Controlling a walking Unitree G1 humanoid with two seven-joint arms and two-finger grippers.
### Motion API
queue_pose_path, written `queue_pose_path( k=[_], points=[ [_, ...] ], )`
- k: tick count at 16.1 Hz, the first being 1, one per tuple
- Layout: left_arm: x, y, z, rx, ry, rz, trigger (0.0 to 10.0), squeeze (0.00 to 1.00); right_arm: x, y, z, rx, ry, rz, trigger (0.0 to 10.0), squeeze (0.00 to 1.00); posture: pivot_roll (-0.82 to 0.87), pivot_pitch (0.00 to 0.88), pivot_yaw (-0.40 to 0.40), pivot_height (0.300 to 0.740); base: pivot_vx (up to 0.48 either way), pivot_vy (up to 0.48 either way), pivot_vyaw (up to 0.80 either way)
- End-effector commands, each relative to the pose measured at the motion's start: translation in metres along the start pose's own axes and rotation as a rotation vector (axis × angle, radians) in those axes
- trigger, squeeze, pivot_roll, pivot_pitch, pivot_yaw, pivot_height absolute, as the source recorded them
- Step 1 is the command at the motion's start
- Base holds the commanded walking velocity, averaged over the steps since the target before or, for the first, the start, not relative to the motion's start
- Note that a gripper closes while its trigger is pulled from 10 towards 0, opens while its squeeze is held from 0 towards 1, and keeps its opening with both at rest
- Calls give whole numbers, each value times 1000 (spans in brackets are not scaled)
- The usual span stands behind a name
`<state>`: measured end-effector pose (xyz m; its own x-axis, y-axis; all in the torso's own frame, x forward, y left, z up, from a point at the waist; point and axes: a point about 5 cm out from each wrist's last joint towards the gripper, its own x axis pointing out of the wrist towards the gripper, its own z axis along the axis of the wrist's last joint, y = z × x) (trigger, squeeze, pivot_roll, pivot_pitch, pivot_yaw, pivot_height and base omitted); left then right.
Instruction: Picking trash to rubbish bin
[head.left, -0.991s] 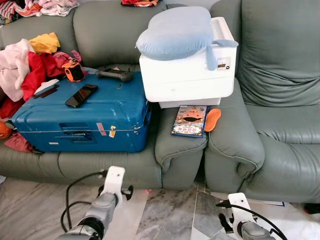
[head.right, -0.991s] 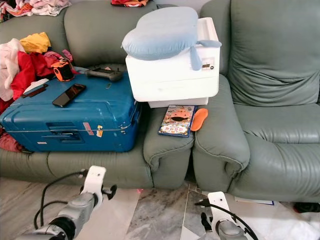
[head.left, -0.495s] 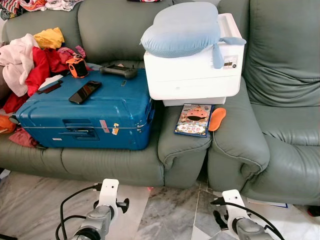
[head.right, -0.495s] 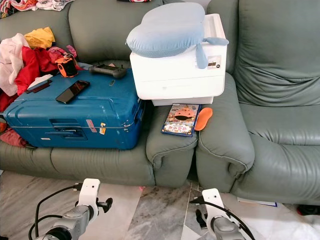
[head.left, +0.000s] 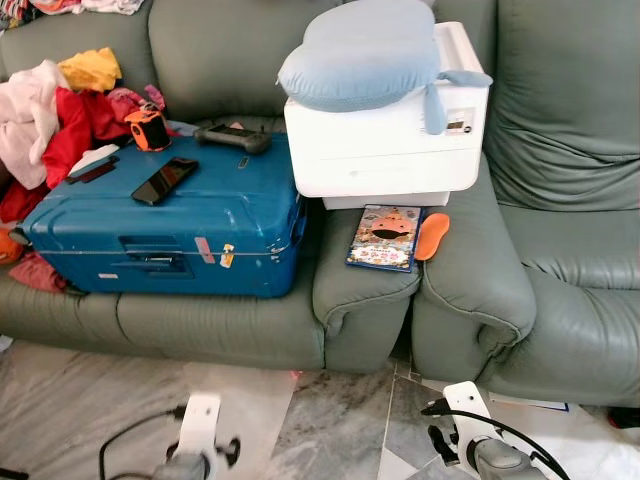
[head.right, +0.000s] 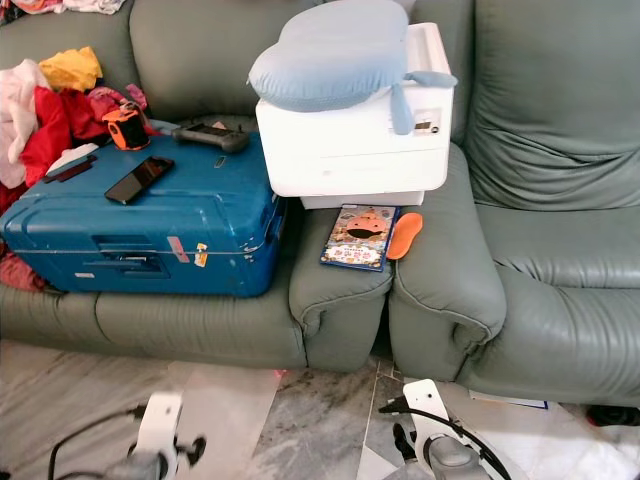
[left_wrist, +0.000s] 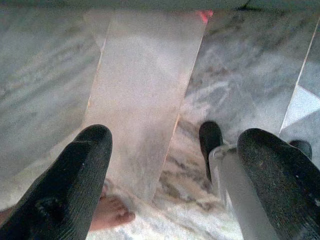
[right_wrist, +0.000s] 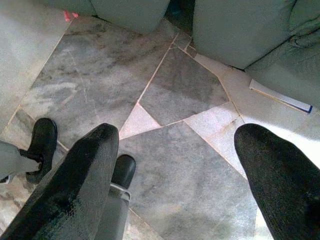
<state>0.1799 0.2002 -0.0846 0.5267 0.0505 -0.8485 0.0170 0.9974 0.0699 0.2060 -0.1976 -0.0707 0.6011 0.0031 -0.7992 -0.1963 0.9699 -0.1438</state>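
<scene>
On sofa: suitcase (head.left: 165, 235), printer (head.left: 385, 140).

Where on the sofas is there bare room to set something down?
Free: the right sofa seat, beside the armrest, and the suitcase lid's front half. Crowded: clothes pile far left; printer with cushion; book and orange insole on the middle armrest.

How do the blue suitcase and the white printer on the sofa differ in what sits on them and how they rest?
The blue suitcase lies flat on the seat cushion; the white printer sits higher, over the armrest. The suitcase carries small items: a phone, a game controller, an orange gadget. The printer carries one light blue pillow. Both rest on the green sofa.
</scene>
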Motion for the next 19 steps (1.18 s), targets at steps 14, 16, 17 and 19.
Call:
queue_pose_path(
  k=[14,16,17,19],
  points=[
    [-5,11,-27,58,72,25,10000,0,0,5,-2,-33,17,19,10000,0,-34,26,54,740,0,0,0],
    [-5,12,-27,62,72,24,10000,0,0,4,-2,-35,17,19,10000,0,-34,26,54,740,0,0,0],
    [-6,12,-28,63,76,24,10000,0,0,5,-2,-37,19,20,10000,0,-34,26,55,740,0,0,0],
    [-6,12,-28,67,79,23,10000,0,0,5,-2,-39,24,22,10000,0,-33,26,55,740,0,0,-544]
  ],
)
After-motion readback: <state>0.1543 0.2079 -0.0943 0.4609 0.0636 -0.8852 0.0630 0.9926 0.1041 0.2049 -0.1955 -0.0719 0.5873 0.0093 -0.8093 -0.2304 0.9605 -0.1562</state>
